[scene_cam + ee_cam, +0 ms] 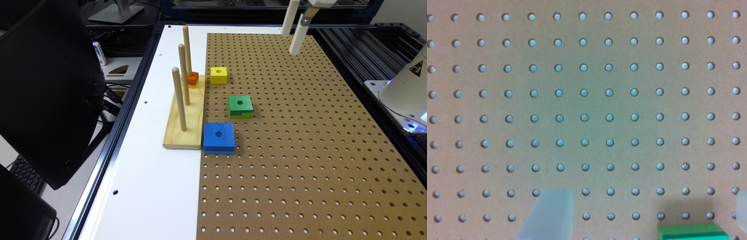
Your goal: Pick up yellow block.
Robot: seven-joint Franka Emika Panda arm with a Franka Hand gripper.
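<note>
The yellow block (219,75), small with a round centre hole, lies flat on the brown pegboard (300,150) beside the far end of the pale wooden base (185,126). My gripper (290,44) hangs high above the pegboard, well off toward the exterior view's right of the block and farther back. In the wrist view the gripper (648,192) is open, with pegboard and the edge of a green block between its pale fingers (549,215). The yellow block is out of that view's frame.
A green block (240,106) (692,232) and a larger blue block (219,137) lie nearer along the base. A small orange block (192,79) rests on the base by its three upright pegs (179,98). A black monitor (46,90) stands at the exterior view's left, the robot's foot (405,90) at its right.
</note>
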